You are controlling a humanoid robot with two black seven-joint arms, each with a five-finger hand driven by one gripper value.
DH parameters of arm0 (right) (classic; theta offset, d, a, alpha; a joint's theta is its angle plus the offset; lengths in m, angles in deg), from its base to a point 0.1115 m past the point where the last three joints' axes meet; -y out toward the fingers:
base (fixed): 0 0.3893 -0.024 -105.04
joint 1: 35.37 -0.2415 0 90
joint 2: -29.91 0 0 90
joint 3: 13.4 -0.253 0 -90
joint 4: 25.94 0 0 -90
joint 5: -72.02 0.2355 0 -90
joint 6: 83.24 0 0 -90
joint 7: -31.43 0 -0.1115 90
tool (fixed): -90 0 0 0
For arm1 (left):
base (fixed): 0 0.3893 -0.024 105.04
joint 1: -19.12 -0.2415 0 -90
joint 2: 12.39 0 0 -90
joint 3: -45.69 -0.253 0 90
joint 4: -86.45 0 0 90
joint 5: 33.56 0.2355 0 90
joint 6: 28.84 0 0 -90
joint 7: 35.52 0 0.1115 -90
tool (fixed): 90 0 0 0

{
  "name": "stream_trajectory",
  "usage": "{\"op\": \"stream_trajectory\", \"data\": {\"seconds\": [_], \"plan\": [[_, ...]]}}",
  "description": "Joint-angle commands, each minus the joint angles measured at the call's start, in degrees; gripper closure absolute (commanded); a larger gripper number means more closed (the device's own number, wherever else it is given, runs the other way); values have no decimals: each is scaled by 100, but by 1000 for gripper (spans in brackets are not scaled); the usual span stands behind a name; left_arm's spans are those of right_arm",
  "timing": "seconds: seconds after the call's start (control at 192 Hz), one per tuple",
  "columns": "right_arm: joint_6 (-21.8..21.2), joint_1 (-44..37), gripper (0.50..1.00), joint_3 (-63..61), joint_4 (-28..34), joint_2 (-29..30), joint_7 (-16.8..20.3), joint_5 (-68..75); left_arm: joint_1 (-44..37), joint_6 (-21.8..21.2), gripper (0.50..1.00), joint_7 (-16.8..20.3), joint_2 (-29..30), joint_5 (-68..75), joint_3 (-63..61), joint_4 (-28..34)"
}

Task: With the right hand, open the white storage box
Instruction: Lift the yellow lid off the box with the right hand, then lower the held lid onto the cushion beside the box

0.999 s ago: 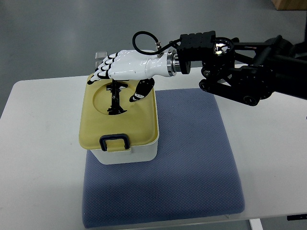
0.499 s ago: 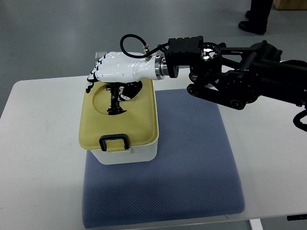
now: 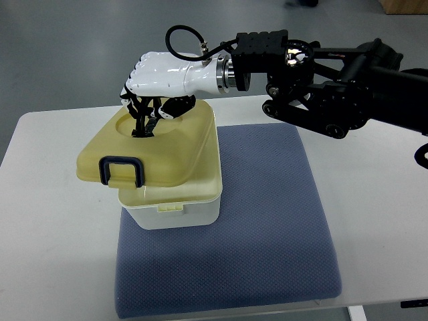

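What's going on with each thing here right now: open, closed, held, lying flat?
lid: lifted off the box, tilted, held by its black handle
white storage box: open at the front, standing on the mat
right hand: fingers curled around the lid's handle
blue mat: lying flat on the table

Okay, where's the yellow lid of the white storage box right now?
In the top view the yellow lid is lifted off the white box, tilted and shifted left above it, held by its black top handle in the right hand.
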Motion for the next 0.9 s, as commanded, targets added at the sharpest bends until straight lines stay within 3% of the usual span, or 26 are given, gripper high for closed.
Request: {"op": "stream_trajectory", "data": {"seconds": [0.0, 0.338, 0.494, 0.895], "plan": [[-27, -258, 1000, -57, 166, -335, -60, 109, 2, -1, 500, 0, 0, 0, 2, -2], [-150, -372, 1000, -75, 1203, -2383, -263, 267, -7, 7, 500, 0, 0, 0, -15, -20], [-159, -126, 1000, -57, 1362, -3183, -517, 267, -7, 7, 500, 0, 0, 0, -24, -20], [-44, 1280, 1000, 13, 1169, -4203, -818, -146, -7, 7, 500, 0, 0, 9, -50, -169]]}}
